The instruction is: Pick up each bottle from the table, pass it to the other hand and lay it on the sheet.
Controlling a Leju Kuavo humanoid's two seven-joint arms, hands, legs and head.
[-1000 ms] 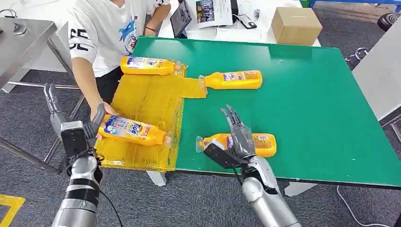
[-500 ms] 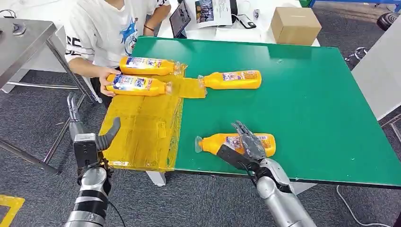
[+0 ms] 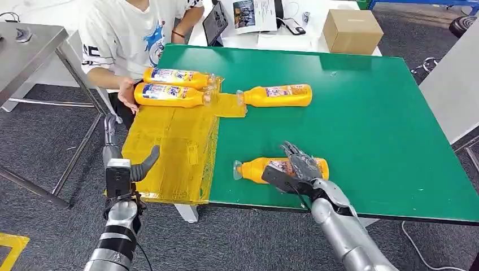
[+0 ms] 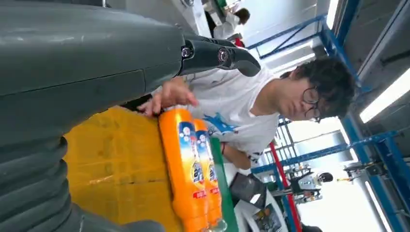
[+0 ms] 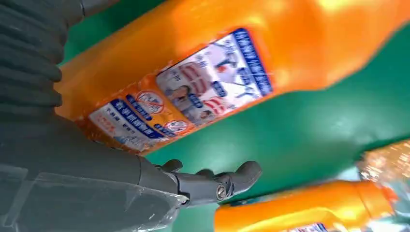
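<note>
While right hand (image 3: 298, 169) lowers over near bottle (image 3: 257, 169) lying on green desk (image 3: 367, 124) — fingers (image 3: 294, 155) straight, open, not yet grasping. Left hand (image 3: 121, 169) at sheet's near-left corner, fingers released, empty. Yellow sheet (image 3: 169, 147) covers desk's left end. Two bottles on sheet's far edge, side by side, touching: far one (image 3: 175, 76), second one (image 3: 169, 95). Person's hand (image 3: 127, 96) at second one's base. Fourth bottle (image 3: 279, 95) on desk — neck at sheet's far-right corner. Cardboard box (image 3: 353, 29) beyond desk.
</note>
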